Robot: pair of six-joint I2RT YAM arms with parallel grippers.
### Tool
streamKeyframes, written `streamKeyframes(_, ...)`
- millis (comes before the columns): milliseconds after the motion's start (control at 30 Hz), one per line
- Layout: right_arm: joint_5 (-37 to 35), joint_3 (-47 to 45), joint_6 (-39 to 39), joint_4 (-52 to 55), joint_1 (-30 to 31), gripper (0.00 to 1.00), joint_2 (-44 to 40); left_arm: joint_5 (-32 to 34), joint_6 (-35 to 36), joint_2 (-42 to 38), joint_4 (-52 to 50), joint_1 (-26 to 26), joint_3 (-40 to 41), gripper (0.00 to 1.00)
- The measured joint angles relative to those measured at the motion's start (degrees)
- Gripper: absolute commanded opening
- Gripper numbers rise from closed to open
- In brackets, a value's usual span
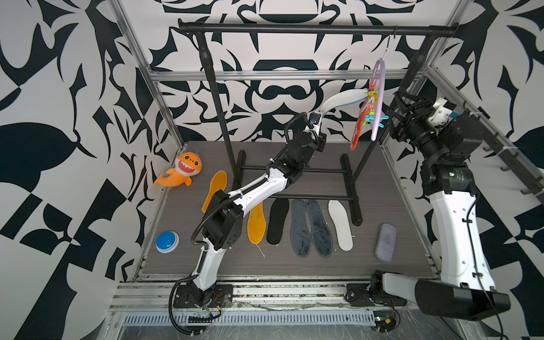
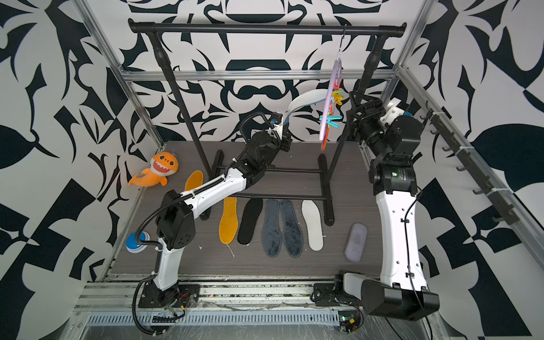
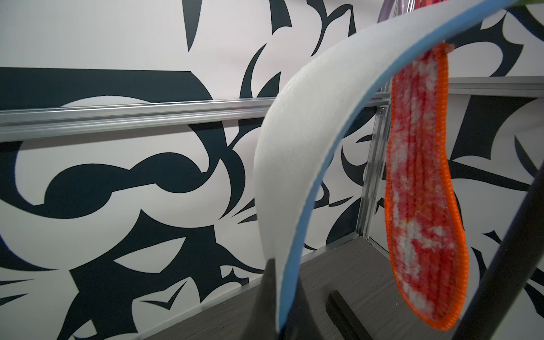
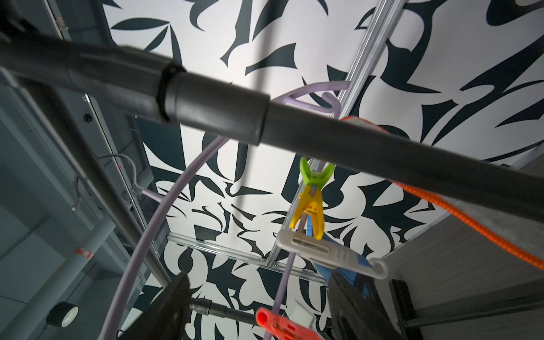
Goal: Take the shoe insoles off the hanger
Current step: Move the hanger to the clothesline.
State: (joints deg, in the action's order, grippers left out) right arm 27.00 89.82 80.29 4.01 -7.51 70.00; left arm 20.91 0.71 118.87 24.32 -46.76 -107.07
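Observation:
The lilac hanger (image 1: 379,97) hangs edge-on from the black rail. My left gripper (image 1: 316,117) is shut on the lower end of a white insole (image 1: 338,98) with a blue underside. That insole (image 3: 294,147) arches up to the pegs, where its far end is still clipped. Beside it an orange-rimmed insole (image 3: 424,206) hangs straight down. My right gripper (image 4: 259,312) is open, with the hanger's lilac bar (image 4: 287,270) and a red peg (image 4: 279,323) between its fingers. Several insoles lie on the floor: orange (image 1: 256,223), black (image 1: 278,220), grey-blue (image 1: 319,228), white (image 1: 341,225).
The black clothes rail (image 1: 318,28) spans the back, and its right post (image 4: 265,117) crosses close in front of my right wrist. An orange plush shark (image 1: 182,172) and a blue button (image 1: 167,241) sit at the left. A lilac-grey pad (image 1: 385,243) lies at the right.

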Motion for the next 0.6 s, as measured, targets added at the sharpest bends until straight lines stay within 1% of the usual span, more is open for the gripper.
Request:
streamKeyframes(67,-0.09,0.00,-0.94,0.76,0.50,0.77,-0.59,-0.02,-0.20,0.00,0.00,0.00,0.00,0.00)
streamKeyframes(167,-0.07,0.37,-1.62,1.38,1.55,0.72,-0.11,-0.15,-0.42,0.00,-0.02,0.00,0.00,0.00)
streamKeyframes(267,0.02,1.66,-2.45,1.75,3.41,0.67,2.21,-0.15,-0.52,0.00,-0.04,0.00,0.00,0.00)
streamKeyframes(467,0.04,2.62,-3.30,2.56,5.95,0.67,6.25,-0.15,-0.52,0.00,-0.07,0.04,0.00,0.00)
streamKeyframes(600,0.26,3.91,-3.34,2.40,6.95,0.64,8.41,-0.15,-0.52,-0.20,-0.09,0.09,0.00,0.00)
